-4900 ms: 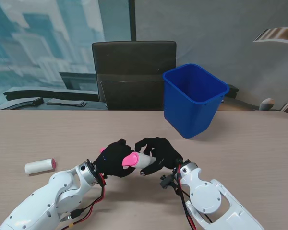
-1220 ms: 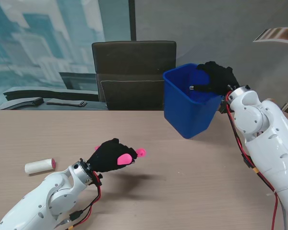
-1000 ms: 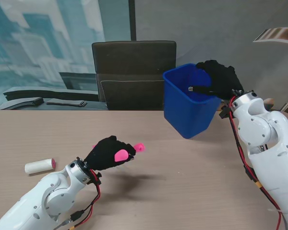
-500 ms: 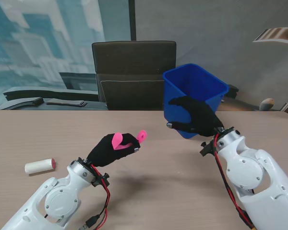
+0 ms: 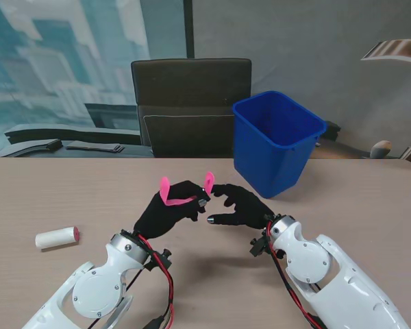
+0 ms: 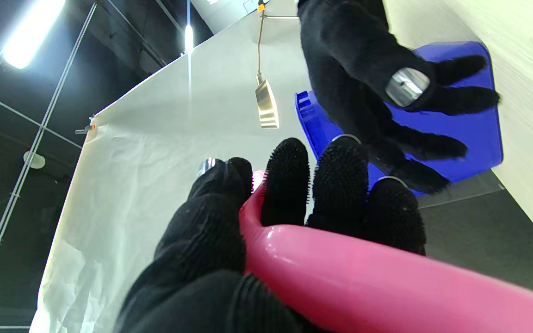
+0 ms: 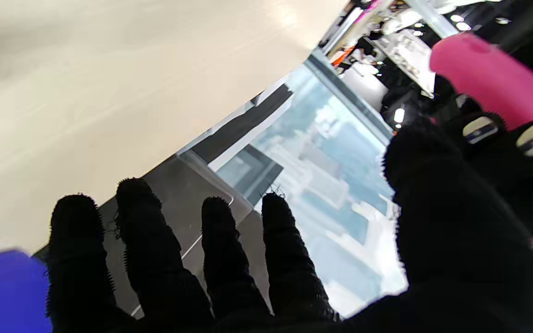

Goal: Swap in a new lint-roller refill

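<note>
My left hand [image 5: 170,211] is shut on the pink lint-roller handle [image 5: 166,191], held above the table with its bare pink end [image 5: 209,180] pointing up. The same handle [image 6: 350,277] runs across the palm in the left wrist view. My right hand [image 5: 238,205] is open, its fingers spread, just to the right of the handle's end and holding nothing. Its fingers [image 6: 414,83] show close ahead in the left wrist view. In the right wrist view the handle [image 7: 488,76] sits beside my thumb. A white refill roll [image 5: 57,237] with a pink end lies on the table far left.
A blue bin [image 5: 277,140] stands on the table at the back right, behind my right hand. A dark chair [image 5: 190,106] sits behind the table's far edge. Flat dark items [image 5: 89,145] lie beyond the table at the back left.
My right hand came away from the blue bin and dropped down beside the left hand. My left hand rose and turned the pink handle upward.
</note>
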